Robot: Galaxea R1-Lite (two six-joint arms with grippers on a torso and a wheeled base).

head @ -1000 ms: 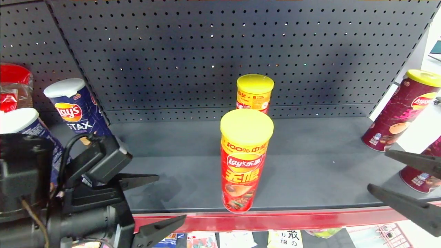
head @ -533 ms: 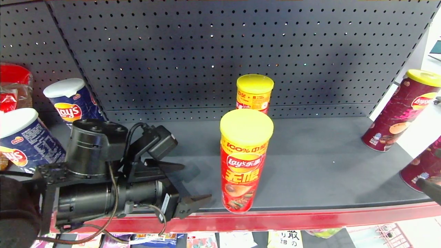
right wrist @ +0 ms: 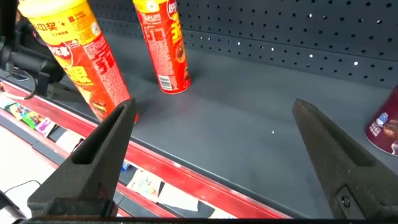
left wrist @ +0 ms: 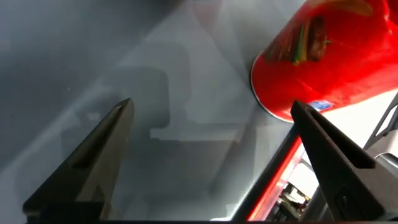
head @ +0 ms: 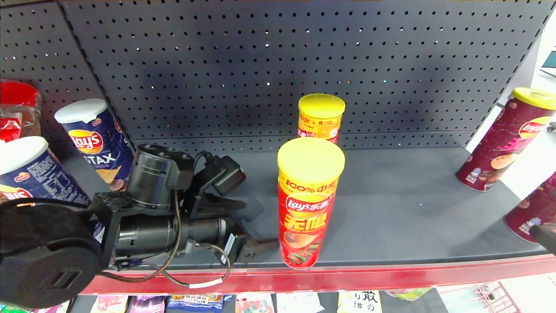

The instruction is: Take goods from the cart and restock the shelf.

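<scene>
Light: bright, even, from above; pinpricks shine through the pegboard (head: 347,52) holes.
Shadows: dark patch on the pegboard at 10 o'clock; faint one on the shelf (head: 391,204) beside the red can (head: 306,208).
Distortion: the maroon can (head: 499,143) at 3 o'clock and the blue can (head: 93,134) at 9 o'clock lean outward.

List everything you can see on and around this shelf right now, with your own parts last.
red chip cans: 2, red with yellow lids, mid-shelf; one at the front edge, one by the back panel
blue chip cans: 2, blue with white lids, left end of the shelf
maroon chip cans: 2, dark red, right end; the farther one has a yellow lid
red-lidded container: 1, far left, partly cut off
packets: several, mixed colours, on the level below
shelf: 1, dark grey deck with a red front rail
pegboard: 1, dark grey, behind the shelf
left gripper: open, low over the deck beside the front red can
right gripper: open, off the shelf's right front
</scene>
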